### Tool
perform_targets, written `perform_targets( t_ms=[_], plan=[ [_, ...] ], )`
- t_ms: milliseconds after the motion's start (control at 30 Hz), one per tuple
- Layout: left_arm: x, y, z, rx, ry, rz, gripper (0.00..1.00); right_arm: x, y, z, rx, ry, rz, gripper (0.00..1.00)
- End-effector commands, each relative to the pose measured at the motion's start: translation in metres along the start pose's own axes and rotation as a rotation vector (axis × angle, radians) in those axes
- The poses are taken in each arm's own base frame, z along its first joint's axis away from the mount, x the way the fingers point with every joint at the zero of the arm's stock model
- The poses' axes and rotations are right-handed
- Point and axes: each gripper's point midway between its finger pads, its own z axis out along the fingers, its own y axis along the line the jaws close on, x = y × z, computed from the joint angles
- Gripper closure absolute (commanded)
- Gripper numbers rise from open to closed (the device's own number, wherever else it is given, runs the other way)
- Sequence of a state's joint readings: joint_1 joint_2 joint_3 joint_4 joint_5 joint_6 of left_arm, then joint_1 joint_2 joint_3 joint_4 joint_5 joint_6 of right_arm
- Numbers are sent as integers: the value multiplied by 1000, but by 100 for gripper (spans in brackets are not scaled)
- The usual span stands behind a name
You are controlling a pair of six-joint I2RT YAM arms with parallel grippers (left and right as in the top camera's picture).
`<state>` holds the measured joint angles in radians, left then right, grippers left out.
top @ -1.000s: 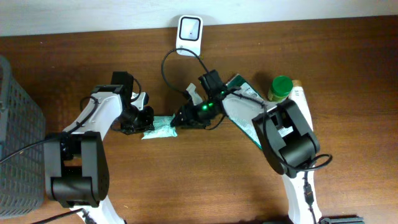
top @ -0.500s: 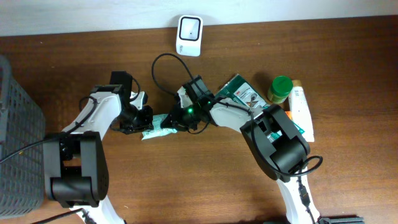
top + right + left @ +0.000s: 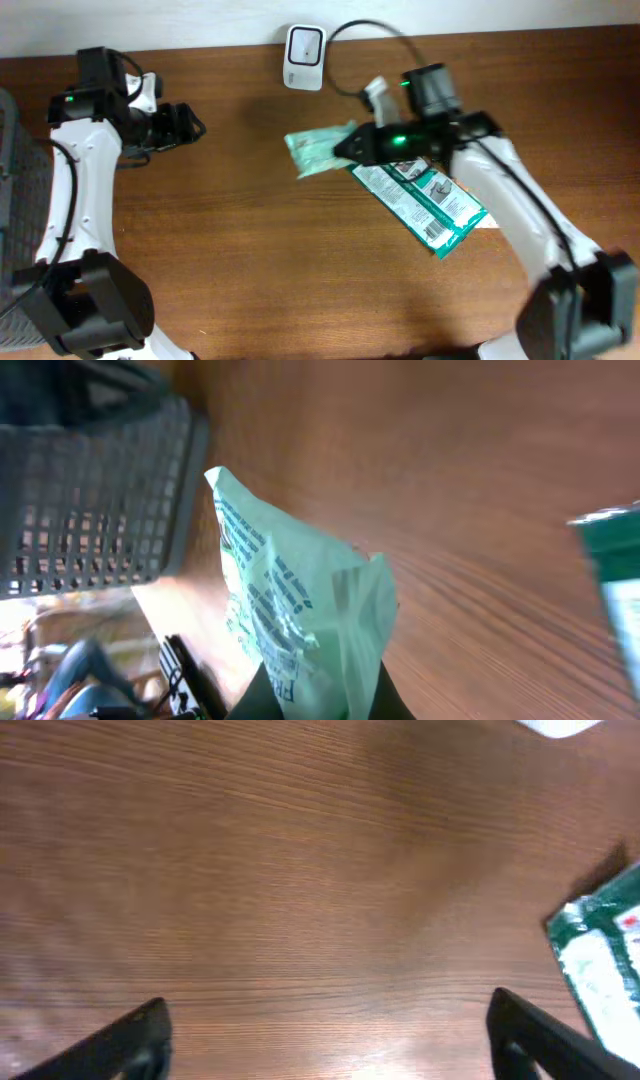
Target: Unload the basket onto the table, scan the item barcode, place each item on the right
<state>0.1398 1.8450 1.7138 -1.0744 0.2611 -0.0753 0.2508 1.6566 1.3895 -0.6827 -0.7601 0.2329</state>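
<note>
1. Right gripper is clamped on a crinkly, pale-green plastic pouch, near the table's far edge, close to the white boxy scanner.
2. Left gripper stands with jaws wide apart over smooth wood grain.

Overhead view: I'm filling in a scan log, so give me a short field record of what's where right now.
held item: pale green packet
holder: right hand, shut on one end of the packet
left hand: open, empty, off to the left
scanner: white, at the far edge of the table, just beyond the packet
also present: green flat package lying under the right arm; grey basket at the left edge
</note>
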Motion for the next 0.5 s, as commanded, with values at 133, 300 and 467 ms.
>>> perform_targets(
  t_ms=[133,300,467],
  plan=[
    [-8,66,-16,-289,-5,223,1,7,43,-34,-116,-21,-104,96],
    [-8,89,-24,-399,3,208,1,-20,32,-55,182,-72,-114,96],
    [-8,89,-24,-399,3,208,1,-98,42,-75,482,-155,-283,96]
  ],
)
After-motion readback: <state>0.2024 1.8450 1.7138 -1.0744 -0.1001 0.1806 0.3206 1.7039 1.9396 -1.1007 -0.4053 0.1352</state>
